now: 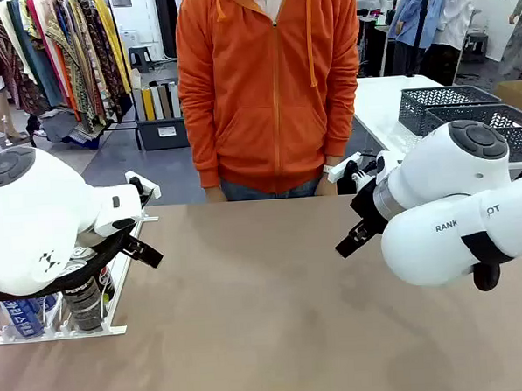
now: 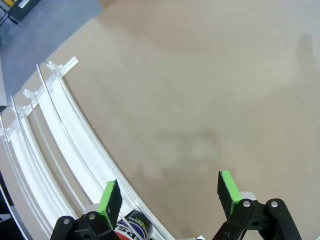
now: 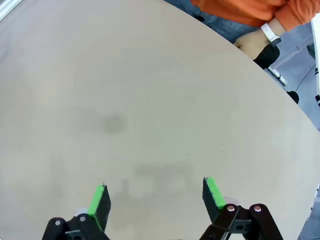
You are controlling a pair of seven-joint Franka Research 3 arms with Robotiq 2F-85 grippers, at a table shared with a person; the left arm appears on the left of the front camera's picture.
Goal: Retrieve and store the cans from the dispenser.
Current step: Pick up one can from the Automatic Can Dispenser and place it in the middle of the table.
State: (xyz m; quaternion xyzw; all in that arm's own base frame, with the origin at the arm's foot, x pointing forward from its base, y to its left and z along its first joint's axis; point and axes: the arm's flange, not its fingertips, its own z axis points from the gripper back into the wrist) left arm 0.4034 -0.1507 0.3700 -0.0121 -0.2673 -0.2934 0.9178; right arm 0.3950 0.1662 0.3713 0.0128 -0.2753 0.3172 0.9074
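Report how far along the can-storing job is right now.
Done: nothing looks stored yet. In hand: nothing; the left gripper is open beside the dispenser, the right gripper open above the table. Left: the cans, at least one blue and one black, sit at the dispenser's low end, waiting to be pulled and stored.

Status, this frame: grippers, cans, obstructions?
Left gripper, right gripper open, empty. Cans in dispenser, none picked. Person at far edge.
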